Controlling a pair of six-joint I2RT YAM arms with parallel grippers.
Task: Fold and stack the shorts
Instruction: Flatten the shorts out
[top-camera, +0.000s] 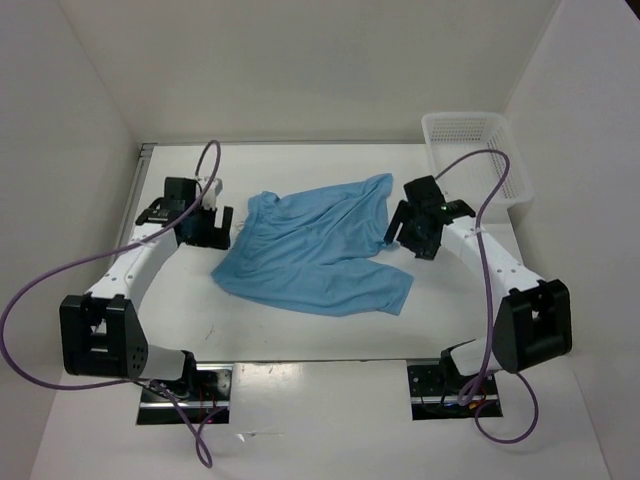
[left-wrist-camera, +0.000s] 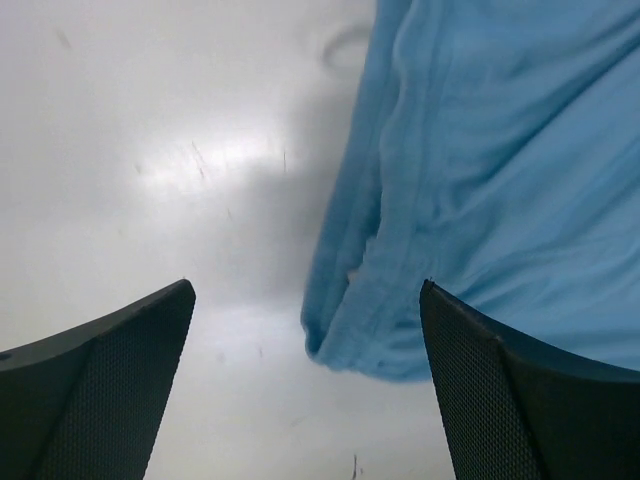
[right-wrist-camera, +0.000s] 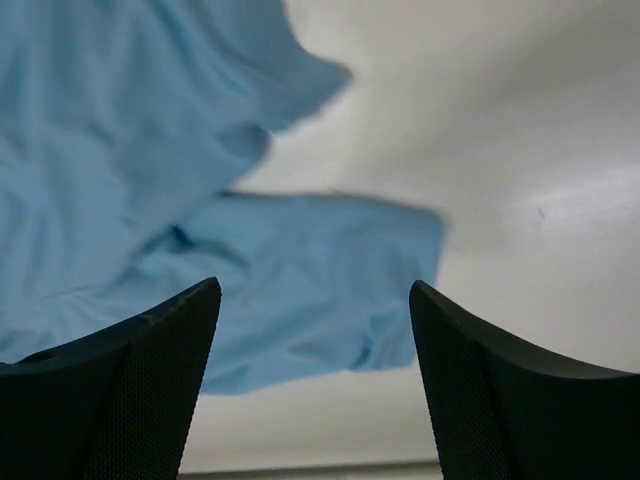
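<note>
The light blue shorts (top-camera: 315, 245) lie spread and rumpled in the middle of the white table. My left gripper (top-camera: 222, 226) hovers at their left edge, open and empty; in the left wrist view the shorts' waistband corner (left-wrist-camera: 370, 340) lies between my fingers (left-wrist-camera: 110, 390). My right gripper (top-camera: 400, 232) hovers at their right edge, open and empty; in the right wrist view the shorts (right-wrist-camera: 300, 290) fill the left and centre ahead of my fingers (right-wrist-camera: 480, 390). A drawstring loop shows at the shorts' left edge.
A white mesh basket (top-camera: 478, 152) stands at the back right corner. White walls close in the table at the back and both sides. Purple cables loop from both arms.
</note>
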